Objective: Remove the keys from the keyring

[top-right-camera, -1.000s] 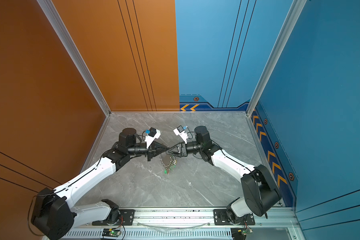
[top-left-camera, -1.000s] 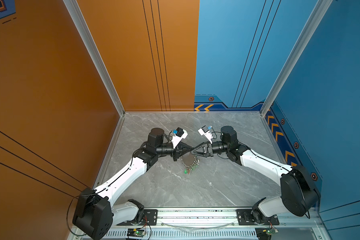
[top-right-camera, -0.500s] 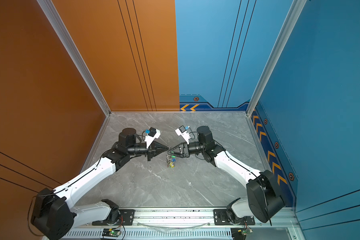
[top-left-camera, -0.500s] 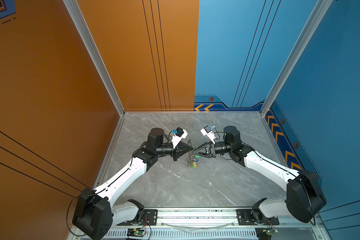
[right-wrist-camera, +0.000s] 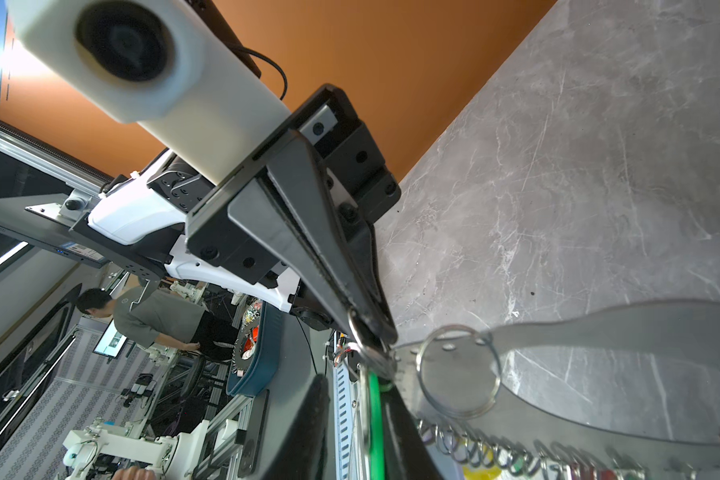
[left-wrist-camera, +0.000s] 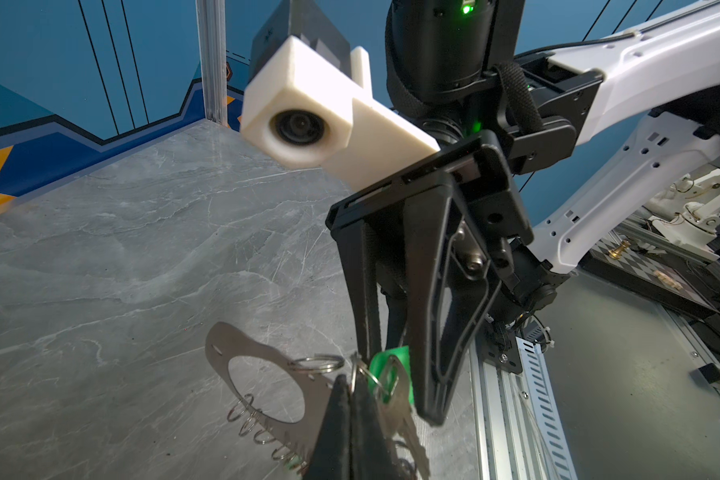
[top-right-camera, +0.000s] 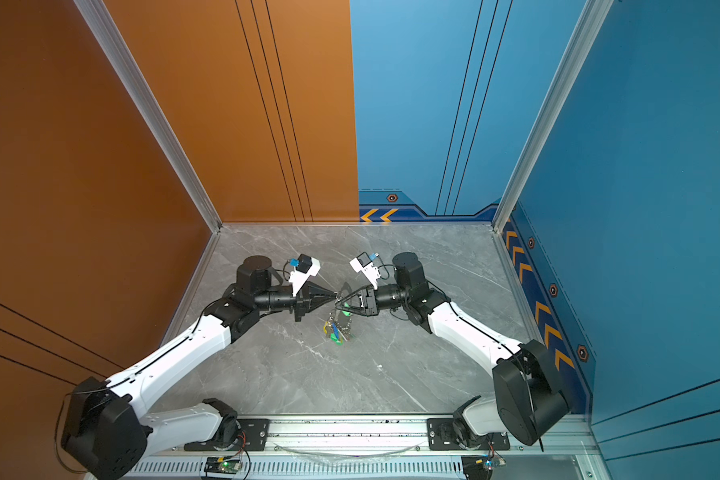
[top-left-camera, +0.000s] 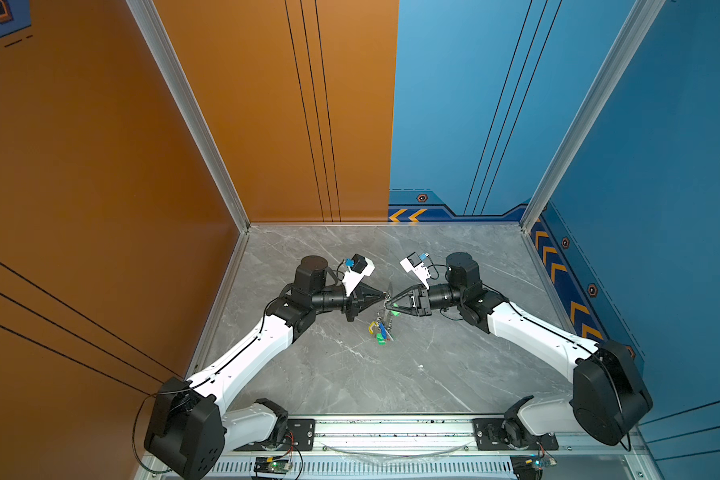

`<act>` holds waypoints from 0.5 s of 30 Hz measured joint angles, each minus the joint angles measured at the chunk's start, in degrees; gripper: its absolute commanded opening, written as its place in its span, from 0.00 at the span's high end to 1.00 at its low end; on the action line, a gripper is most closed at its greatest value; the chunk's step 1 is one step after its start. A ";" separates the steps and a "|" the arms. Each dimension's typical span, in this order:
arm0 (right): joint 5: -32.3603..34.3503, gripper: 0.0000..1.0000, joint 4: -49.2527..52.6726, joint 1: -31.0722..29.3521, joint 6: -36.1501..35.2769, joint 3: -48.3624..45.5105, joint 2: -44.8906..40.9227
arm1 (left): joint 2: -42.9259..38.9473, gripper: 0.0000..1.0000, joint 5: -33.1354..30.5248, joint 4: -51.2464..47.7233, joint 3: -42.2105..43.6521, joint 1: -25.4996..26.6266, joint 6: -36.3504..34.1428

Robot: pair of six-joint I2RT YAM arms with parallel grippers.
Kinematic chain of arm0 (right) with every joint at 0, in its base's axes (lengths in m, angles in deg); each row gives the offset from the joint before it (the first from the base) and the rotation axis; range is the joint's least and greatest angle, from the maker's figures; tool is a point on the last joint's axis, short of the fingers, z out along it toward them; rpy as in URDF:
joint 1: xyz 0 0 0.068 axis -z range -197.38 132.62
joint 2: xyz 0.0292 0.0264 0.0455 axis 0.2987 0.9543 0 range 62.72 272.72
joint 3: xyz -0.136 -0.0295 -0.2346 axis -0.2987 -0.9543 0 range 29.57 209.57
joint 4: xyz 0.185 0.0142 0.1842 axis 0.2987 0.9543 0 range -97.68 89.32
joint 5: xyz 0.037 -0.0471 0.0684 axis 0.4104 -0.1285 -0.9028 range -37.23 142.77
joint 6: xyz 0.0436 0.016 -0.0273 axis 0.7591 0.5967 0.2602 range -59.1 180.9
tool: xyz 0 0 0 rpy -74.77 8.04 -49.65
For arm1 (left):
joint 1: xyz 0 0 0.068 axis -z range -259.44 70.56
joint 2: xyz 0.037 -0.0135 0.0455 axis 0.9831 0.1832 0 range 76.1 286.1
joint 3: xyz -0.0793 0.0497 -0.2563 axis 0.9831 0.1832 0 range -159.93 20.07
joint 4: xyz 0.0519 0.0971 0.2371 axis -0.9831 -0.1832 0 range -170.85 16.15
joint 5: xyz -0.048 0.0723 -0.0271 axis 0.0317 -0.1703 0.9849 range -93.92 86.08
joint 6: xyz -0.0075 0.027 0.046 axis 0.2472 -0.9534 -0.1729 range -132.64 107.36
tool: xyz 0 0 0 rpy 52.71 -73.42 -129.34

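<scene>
L gripper stayed clamped on keyring edge; R gripper, wider a sec ago, had narrowed round green-tagged key, contact unconfirmed, so removal appeared imminent.

Beneath me lies a grey marbled surface, walled by orange panels and blue panels. A metal rail edges my side. A person in grey stands behind.

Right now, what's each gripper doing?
Left gripper: shut on the keyring.
Right gripper: jaws straddle the green-tagged key; grip cannot be told.
</scene>
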 measured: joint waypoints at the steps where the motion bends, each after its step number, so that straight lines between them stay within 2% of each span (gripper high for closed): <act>1: 0.04 0.85 0.02 0.15 0.07 0.00 0.00 | -0.07 1.00 0.00 0.00 0.00 0.00 0.00; 15: 2.99 0.99 1.99 1.25 -0.02 0.94 0.02 | -0.17 1.00 -1.55 0.00 0.33 0.00 0.00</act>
